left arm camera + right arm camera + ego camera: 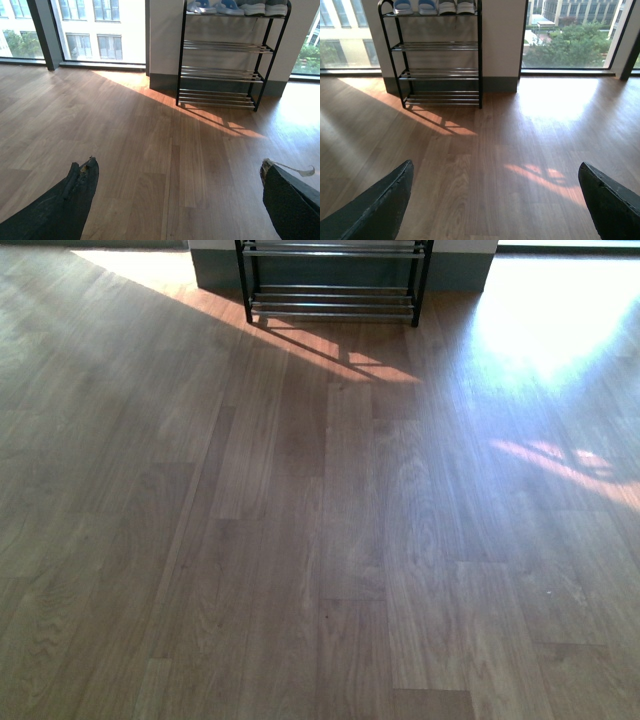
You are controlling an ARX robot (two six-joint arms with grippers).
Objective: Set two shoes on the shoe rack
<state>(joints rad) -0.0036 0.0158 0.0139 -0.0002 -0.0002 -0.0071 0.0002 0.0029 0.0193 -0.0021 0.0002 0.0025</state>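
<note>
The shoe rack (333,302) stands against the far wall; only its lowest bars show in the front view. Both wrist views show the whole shoe rack (227,75) (437,72). On its top tier sit two pale blue slides (215,7) (415,6) and, beside them, two grey sneakers with white soles (263,8) (456,6). My left gripper (179,170) is open over bare floor, well short of the rack. My right gripper (496,172) is also open, with nothing between its fingers. Neither arm shows in the front view.
Wood plank floor (320,540) stretches from me to the rack, with bright sun patches (560,310) at the right. Floor-to-ceiling windows (90,25) (570,35) flank the wall section behind the rack.
</note>
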